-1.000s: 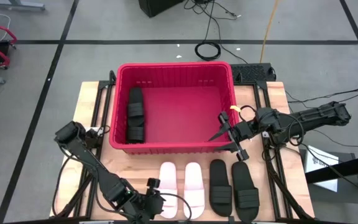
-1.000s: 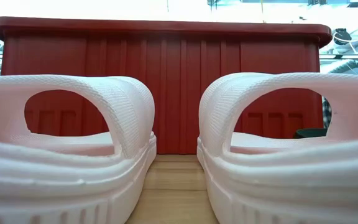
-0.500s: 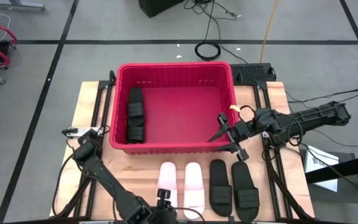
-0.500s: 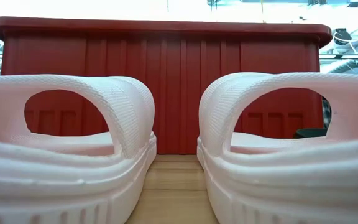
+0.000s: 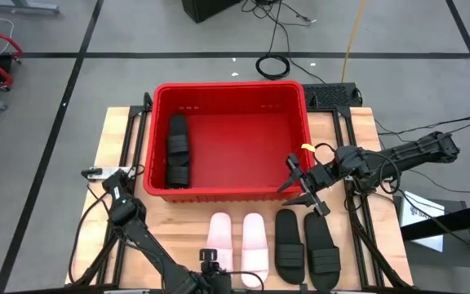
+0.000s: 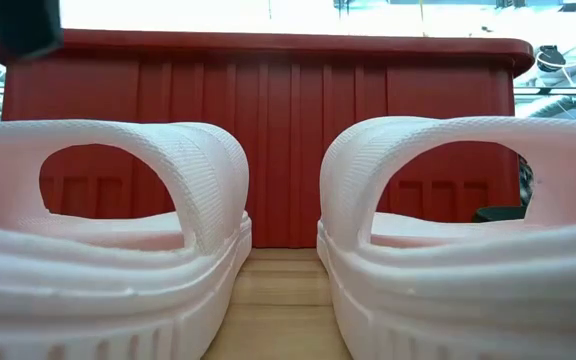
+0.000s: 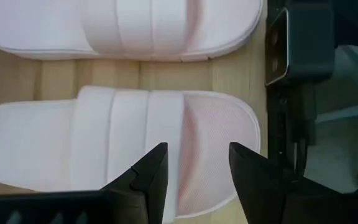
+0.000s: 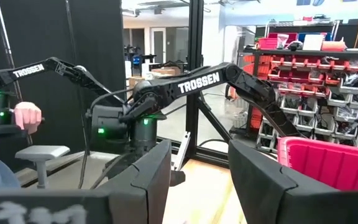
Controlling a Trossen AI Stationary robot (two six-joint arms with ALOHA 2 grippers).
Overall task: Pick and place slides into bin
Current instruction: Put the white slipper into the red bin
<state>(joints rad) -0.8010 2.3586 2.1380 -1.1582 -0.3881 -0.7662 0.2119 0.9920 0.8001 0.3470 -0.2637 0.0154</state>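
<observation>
Risk, left side: the left gripper [image 7: 194,177] hangs over the strap end of the nearer pale slide [image 7: 117,146], and that slide lies just beside its partner [image 7: 120,28]. If the fingers come down off-centre, I'd guess one could land in the narrow gap between the pair and shove the second slide sideways, or pinch only the sole edge so the sandal tips out on the lift.

Risk, right side: the right gripper [image 5: 304,186] sits close to the near right corner of the bin [image 5: 228,87]. A careless swing could knock the rim, or clip the two black slides on the table [image 5: 307,243] just below it.

Risk, carry: the bin wall stands tall behind the pale pair in the low view, so a low carry might catch a dangling slide on the rim.

Left arm pose: folded low along the table's front-left, wrist reaching in at the near edge, gripper pointing down over the pale slides.

Left fingers: spread apart, holding nothing, not yet touching the strap as far as I can tell.

Right arm pose: stretched in from the right, wrist roughly level, waiting beside the bin.

Right fingers: parted, empty.

Slides: black ones in the bin [image 5: 177,150] lie along its left wall; two pale and two black remain on the table in front.
</observation>
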